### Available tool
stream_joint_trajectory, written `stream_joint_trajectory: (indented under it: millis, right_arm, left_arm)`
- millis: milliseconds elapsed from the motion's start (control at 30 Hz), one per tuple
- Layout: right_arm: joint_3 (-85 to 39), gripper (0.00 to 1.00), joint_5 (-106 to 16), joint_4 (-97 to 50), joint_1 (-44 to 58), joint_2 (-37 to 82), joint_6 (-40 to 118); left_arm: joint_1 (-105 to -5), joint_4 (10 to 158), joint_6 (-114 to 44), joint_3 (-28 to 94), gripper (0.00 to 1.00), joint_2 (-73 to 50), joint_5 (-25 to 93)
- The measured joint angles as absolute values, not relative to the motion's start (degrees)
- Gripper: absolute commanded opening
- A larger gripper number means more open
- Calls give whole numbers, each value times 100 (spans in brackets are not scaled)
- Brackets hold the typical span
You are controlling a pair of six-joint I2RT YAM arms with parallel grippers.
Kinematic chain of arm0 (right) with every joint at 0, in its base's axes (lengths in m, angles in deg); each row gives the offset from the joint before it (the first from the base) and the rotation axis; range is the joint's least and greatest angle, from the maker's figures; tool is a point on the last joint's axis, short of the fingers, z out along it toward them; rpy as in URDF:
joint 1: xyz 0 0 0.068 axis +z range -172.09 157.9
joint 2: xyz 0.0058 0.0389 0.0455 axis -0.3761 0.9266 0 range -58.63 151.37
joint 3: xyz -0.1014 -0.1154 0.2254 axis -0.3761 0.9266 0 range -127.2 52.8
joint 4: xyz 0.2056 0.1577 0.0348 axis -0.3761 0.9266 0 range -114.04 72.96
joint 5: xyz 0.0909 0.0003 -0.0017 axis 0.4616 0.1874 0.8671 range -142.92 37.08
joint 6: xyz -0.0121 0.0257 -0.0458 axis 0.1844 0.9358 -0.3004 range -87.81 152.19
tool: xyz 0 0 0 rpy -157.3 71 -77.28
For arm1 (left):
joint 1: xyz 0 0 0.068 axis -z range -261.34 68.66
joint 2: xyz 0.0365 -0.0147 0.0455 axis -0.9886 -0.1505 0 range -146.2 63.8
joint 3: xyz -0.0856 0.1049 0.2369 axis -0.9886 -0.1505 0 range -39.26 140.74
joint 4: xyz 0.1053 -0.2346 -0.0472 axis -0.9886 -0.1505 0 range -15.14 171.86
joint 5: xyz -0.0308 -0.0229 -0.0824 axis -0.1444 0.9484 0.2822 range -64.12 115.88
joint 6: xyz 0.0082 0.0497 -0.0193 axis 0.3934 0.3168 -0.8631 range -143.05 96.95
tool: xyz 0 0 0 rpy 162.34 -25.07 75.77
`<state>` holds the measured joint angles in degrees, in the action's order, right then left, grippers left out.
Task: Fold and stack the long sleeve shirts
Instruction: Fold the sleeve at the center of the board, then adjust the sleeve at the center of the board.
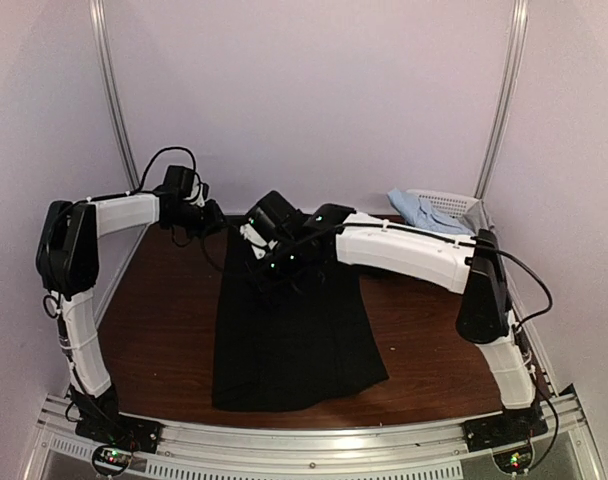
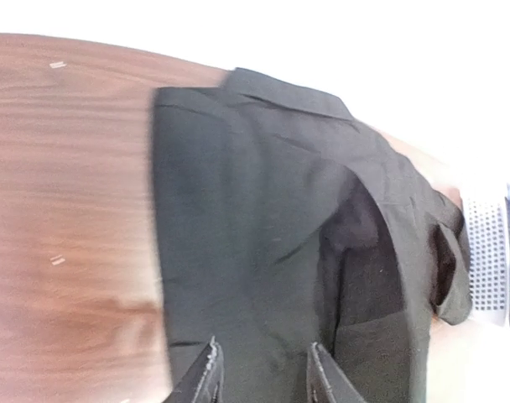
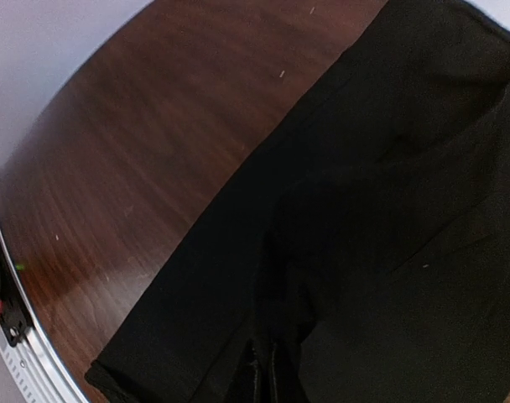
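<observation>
Only the wrist views show left gripper [image 2: 263,346] parted, right gripper [image 3: 264,357] pinching black shirt [image 3: 389,210].

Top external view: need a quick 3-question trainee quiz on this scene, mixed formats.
1. True or false: the plain black collared cloth shirt lies inside the white plastic lattice basket.
2. What rests on the basket? A) pale blue cloth shirt B) red towel C) cardboard box
3. Fill in: the fingers pressed together belong to the ___ gripper.
Key: 1 false, it lies on the brown wooden table. 2 A. 3 right gripper; the left gripper stands open.
</observation>
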<state>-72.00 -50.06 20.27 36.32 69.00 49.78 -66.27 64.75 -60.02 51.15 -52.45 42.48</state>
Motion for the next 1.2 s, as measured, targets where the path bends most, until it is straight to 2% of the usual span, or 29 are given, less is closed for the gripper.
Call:
stream_joint_trajectory:
  millis: [167, 233, 300, 467, 633, 800, 1033, 1200]
  right_arm:
    - [-6850, 14, -4554, 1890, 3933, 7473, 5065]
    - [-6741, 31, -4449, 1883, 3973, 7549, 5061]
    - [-6620, 44, -4394, 1833, 3975, 7521, 5052]
    - [-6218, 69, -4368, 1651, 3973, 7237, 5008]
    - [-5528, 78, -4375, 1315, 3863, 6605, 5081]
    - [-5064, 77, -4346, 836, 3553, 6223, 5201]
    - [-4933, 62, -4191, 312, 3072, 6249, 5389]
    - [-5001, 55, -4027, -51, 2410, 6445, 5581]
  left_arm:
    - [-6780, 6515, -5972, 4459, 37, -4901, 4126]
    - [-6756, 6497, -5935, 4274, 38, -4901, 4146]
    - [-6741, 6416, -5891, 4151, 39, -4901, 4205]
    - [-6730, 6401, -5755, 4020, 46, -4888, 4430]
    - [-6697, 6401, -5657, 3476, 55, -4598, 4633]
    - [-6588, 6412, -5635, 2665, 56, -3905, 4740]
    - [-6216, 6381, -5635, 1760, 54, -3181, 4782]
    - [-5762, 6287, -5681, 1235, 52, -2816, 4686]
